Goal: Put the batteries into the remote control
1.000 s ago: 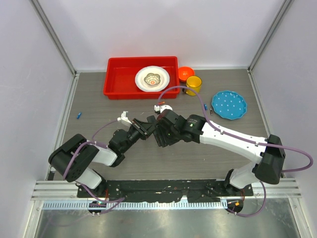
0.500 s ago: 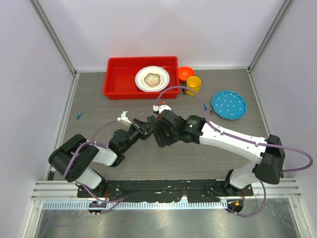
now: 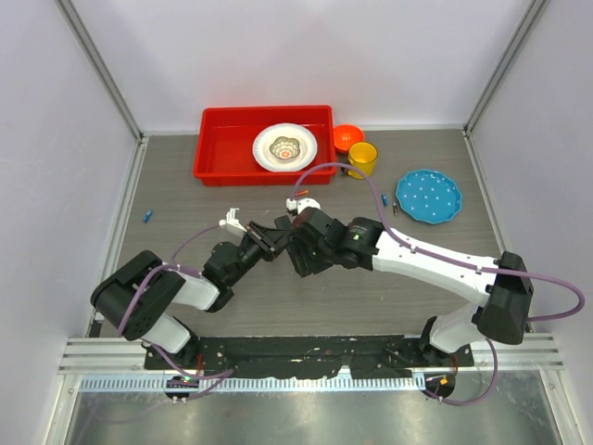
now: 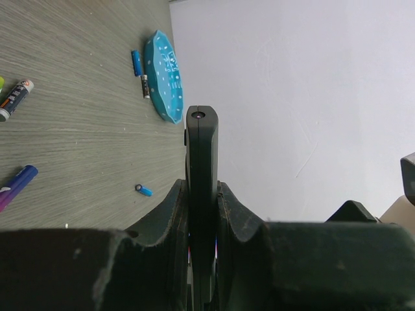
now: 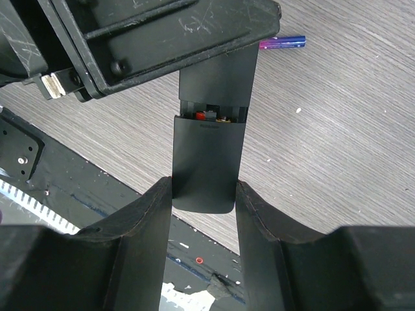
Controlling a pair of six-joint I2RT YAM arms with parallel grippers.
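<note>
Above the bench (image 3: 171,190), left jaws clamp the remote (image 4: 201,168); right jaws pinch its cover (image 5: 206,165) below the exposed batteries (image 5: 211,116).

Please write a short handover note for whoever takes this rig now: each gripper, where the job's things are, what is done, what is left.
The left gripper is shut on the remote control, held edgewise.
The right gripper is shut on the cover, which is partly slid over the slot.
Done: the batteries sit in the slot, red and orange showing in the gap.
Left: push the cover fully closed, then release.
A spare purple battery lies on the table.
</note>
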